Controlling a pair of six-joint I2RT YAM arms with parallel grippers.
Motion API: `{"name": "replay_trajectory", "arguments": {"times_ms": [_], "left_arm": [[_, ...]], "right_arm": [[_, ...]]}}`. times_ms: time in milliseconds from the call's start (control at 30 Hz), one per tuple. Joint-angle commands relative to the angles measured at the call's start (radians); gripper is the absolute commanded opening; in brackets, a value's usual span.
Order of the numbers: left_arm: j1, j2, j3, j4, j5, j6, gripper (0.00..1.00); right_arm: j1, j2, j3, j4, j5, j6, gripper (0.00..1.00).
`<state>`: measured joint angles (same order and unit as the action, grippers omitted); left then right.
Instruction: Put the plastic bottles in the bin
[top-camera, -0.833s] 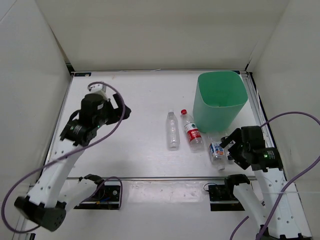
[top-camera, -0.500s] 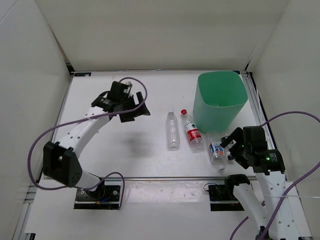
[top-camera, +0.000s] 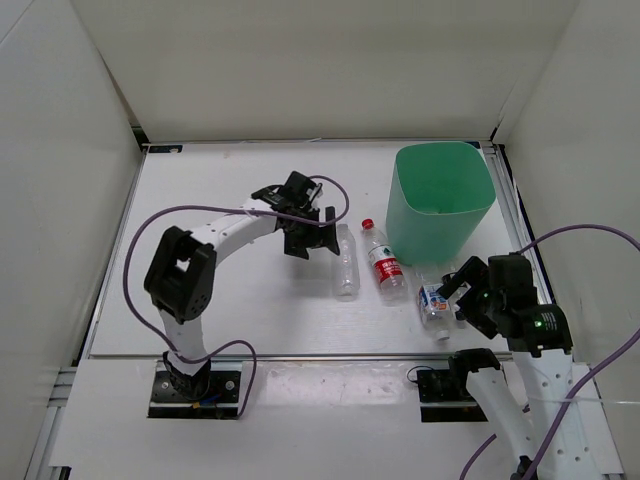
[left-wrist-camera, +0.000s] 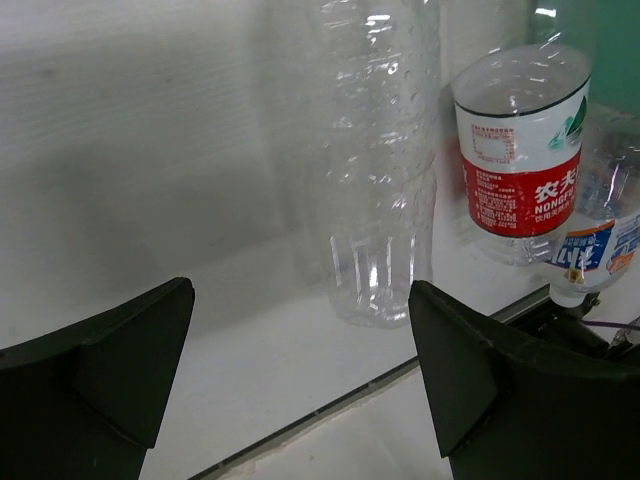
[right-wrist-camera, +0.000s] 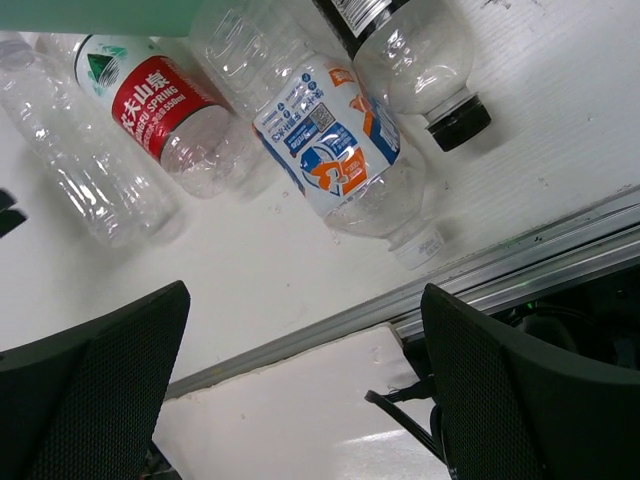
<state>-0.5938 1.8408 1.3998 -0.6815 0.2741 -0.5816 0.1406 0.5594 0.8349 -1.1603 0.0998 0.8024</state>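
I see left fingers (left-wrist-camera: 110, 370) released at nine o'clock of the white-capped bottle (top-camera: 346, 265), right fingers (right-wrist-camera: 520, 380) released at three o'clock of the blue-labelled bottle (top-camera: 432, 303).

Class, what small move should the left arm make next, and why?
Probably ease the left gripper rightward to straddle the plain clear bottle: its jaws stand open right beside it, and the bottle lies flat outside the bin.

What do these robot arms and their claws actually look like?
The left arm and right arm have white links with black joint housings. A purple cable loops along each. The left gripper and right gripper are black, with two broad wedge-shaped fingers, the right one's finely textured.
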Motion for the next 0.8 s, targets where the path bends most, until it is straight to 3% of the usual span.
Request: {"name": "replay_trajectory", "arguments": {"times_ms": [0, 400, 600, 767], "left_arm": [[-0.035, 0.035, 0.088, 0.045, 0.042, 0.025, 1.0], [-0.075, 0.236, 0.209, 0.074, 0.092, 0.005, 1.0], [-0.084, 0.279, 0.249, 0.083, 0.106, -0.004, 0.79], [-0.072, 0.195, 0.249, 0.083, 0.065, -0.015, 0.78]], "right_arm": [[0.007, -0.013, -0.002, 0.01, -0.034, -0.031, 1.0], [0.007, -0.004, 0.052, -0.075, -0.005, -0.069, 1.0], [0.007, -0.022, 0.052, -0.096, 0.005, -0.069, 1.0], [0.007, -0.023, 0.052, -0.096, 0.005, -0.069, 1.0]]}}
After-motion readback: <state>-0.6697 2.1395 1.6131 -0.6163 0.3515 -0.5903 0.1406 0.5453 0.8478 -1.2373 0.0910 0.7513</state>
